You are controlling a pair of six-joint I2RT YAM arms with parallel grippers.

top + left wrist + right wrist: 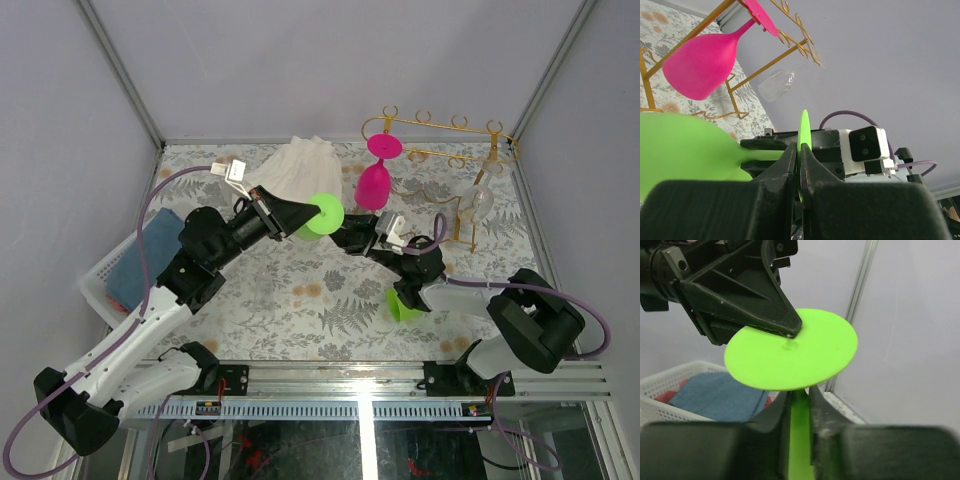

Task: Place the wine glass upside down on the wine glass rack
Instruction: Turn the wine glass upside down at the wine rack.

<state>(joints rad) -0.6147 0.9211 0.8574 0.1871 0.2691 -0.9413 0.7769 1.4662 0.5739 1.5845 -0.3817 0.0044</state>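
Above the middle of the table, the green wine glass (pixel 325 214) is held in the air, left of the wine glass rack (pixel 441 125) and not on it. Its foot rim is pinched by the closed left gripper (pixel 799 159). Its stem is flanked closely by the fingers of the right gripper (pixel 799 405); whether they press on it cannot be told. A pink glass (pixel 373 186) and a clear glass (pixel 479 201) are hung upside down on the rack.

Worktop (pixel 300 320) covered in a pale cloth with a grey fern-and-flower print and a few brownish spots. Enclosed on three sides by plain lilac-grey walls: back wall (pixel 330 60), left wall (pixel 60 150), right wall (pixel 600 180). Slim metal posts (pixel 122 70) at the back corners. Ribbed aluminium rail (pixel 330 410) along the near edge, with a bright glare streak. Light even and soft.
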